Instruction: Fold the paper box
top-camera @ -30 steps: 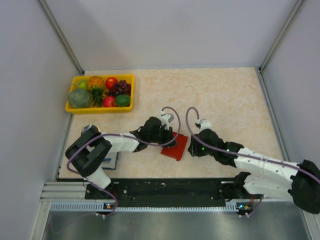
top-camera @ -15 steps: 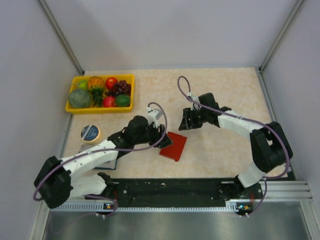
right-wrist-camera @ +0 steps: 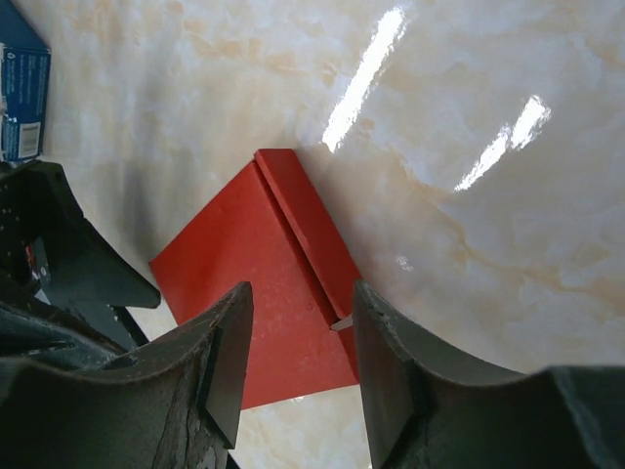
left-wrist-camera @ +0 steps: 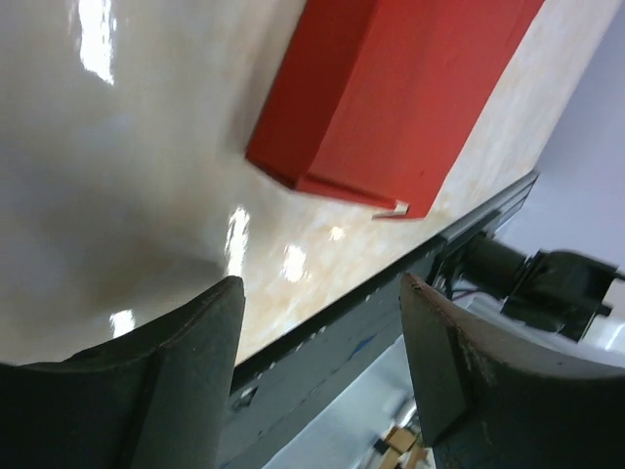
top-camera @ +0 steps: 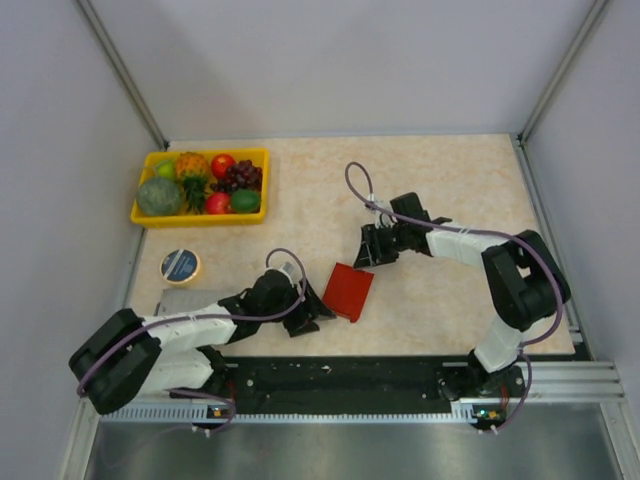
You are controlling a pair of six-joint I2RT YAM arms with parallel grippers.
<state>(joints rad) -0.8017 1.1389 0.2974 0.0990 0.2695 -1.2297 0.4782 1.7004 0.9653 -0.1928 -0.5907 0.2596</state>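
2 grippers flanked the red paper box [top-camera: 349,291], which lay flat on the table [top-camera: 450,180] just below the middle of the overhead frame, touched by neither. The left gripper [top-camera: 320,313] sat low at its lower left, jaws spread and empty. The right gripper [top-camera: 366,252] hung just above it, likewise parted around nothing. From the right wrist the flaps looked closed into a slab, with 1 small tab [right-wrist-camera: 341,321] poking out, so the spread jaws probably suited pressing or checking, not gripping.

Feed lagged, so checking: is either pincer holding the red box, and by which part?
Nothing is held. The left pincer and right pincer are both open, clear of the paper box lying on the table.
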